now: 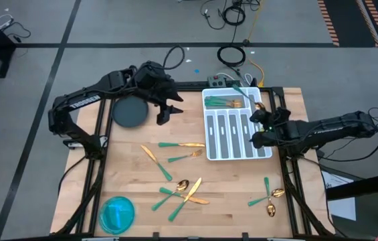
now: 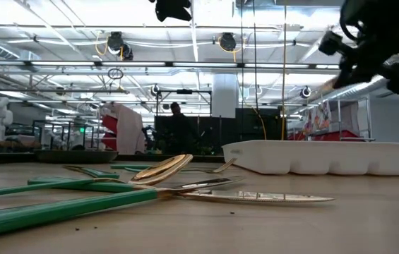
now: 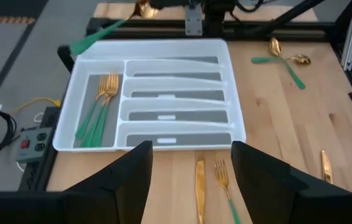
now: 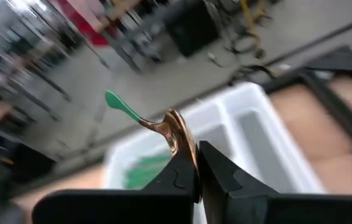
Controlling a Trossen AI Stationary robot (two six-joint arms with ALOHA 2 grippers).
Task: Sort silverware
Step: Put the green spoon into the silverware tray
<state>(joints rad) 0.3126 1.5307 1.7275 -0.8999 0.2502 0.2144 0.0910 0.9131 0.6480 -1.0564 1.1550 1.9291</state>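
**Spoon held over the tray**

The right gripper (image 4: 195, 163) pinches a spoon (image 4: 177, 134) by its gold bowl above the white tray (image 1: 210, 137), with the green handle sticking out past the tray's edge. To place it well, I would turn the handle in line with a long empty slot before lowering. The left gripper (image 3: 191, 167) waits with fingers spread near the tray. Some forks (image 3: 101, 102) already lie in the end compartment. The rest of the silverware (image 1: 178, 187) is loose on the table (image 1: 128, 177).

The right wrist view shows the pinch itself; the high view shows the arm and the spoon over the tray.
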